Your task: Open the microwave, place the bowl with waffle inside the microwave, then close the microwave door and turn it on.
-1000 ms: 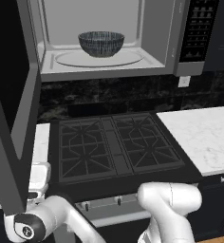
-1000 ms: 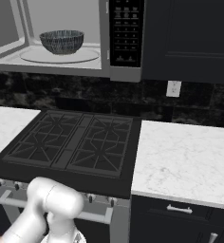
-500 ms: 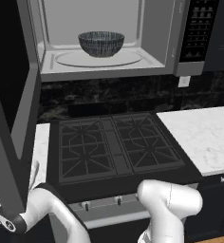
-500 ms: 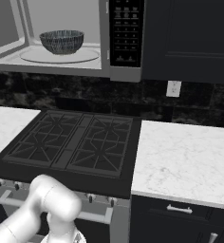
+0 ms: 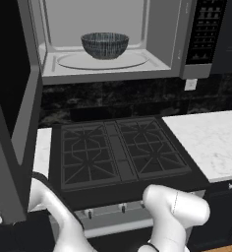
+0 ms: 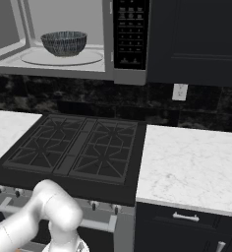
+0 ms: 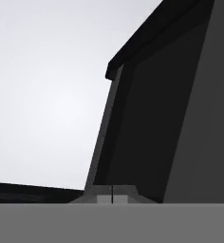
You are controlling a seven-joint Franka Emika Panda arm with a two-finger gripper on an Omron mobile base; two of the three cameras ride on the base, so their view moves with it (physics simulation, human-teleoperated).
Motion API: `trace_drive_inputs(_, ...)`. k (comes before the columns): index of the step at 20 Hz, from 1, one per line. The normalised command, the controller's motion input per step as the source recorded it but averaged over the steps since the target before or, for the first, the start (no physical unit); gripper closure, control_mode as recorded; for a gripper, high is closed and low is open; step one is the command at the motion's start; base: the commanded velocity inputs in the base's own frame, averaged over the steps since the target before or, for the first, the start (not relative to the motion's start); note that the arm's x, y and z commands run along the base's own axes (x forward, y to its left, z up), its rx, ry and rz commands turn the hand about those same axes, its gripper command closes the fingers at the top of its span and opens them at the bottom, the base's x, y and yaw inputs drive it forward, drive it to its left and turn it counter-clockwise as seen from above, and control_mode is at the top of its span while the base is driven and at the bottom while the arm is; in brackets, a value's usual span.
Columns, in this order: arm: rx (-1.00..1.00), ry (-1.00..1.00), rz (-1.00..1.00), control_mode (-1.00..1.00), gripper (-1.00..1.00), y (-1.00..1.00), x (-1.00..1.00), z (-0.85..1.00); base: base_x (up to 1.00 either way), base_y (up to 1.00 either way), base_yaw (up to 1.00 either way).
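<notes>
The microwave (image 5: 113, 44) stands open up above the stove (image 5: 120, 155), its light grey cavity in plain sight. And there sits the bowl (image 5: 104, 45), right on the round turntable (image 5: 101, 60), roughly in the middle of the cavity, upright, dark crosshatch sides and paler rim. From the right base view the bowl (image 6: 64, 43) reads the same way, settled on the glass plate with the black button panel (image 6: 130, 33) just to its right. The waffle cannot be made out from these angles; the bowl's wall hides its bottom.

The microwave door (image 5: 12, 113) is swung wide out to the near left, a tall dark panel in a grey frame filling the left edge of the left base view. The arm reaches low and left, passing behind that door's lower edge.

In the hand view the gripper (image 7: 112, 198) sits right at the bottom, and the jaws are pressed together, the two tips meeting along a thin line with nothing between them. Straight ahead of them rises the grey edge of the microwave door (image 7: 109, 137) with its dark face beyond, very close; whether the tips actually touch it cannot be told.

To the right of the stove lies the white marble surface (image 6: 187, 162), with a wall outlet (image 6: 179, 91) above it.
</notes>
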Motion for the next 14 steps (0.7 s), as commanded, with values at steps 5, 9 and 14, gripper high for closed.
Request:
trace_drive_inputs(5, 0.11, -0.04, 0.02, -1.0, 1.0, -0.43, -0.33, 0.56, 0.0, 0.0, 0.0)
trace_drive_inputs(9, 0.22, -0.02, 0.09, -1.0, 1.0, -0.92, -0.41, 0.44, 0.0, 0.0, 0.0)
trace_drive_inputs(14, 0.28, 0.01, 0.13, -1.0, 1.0, -1.0, -0.43, 0.55, 0.0, 0.0, 0.0)
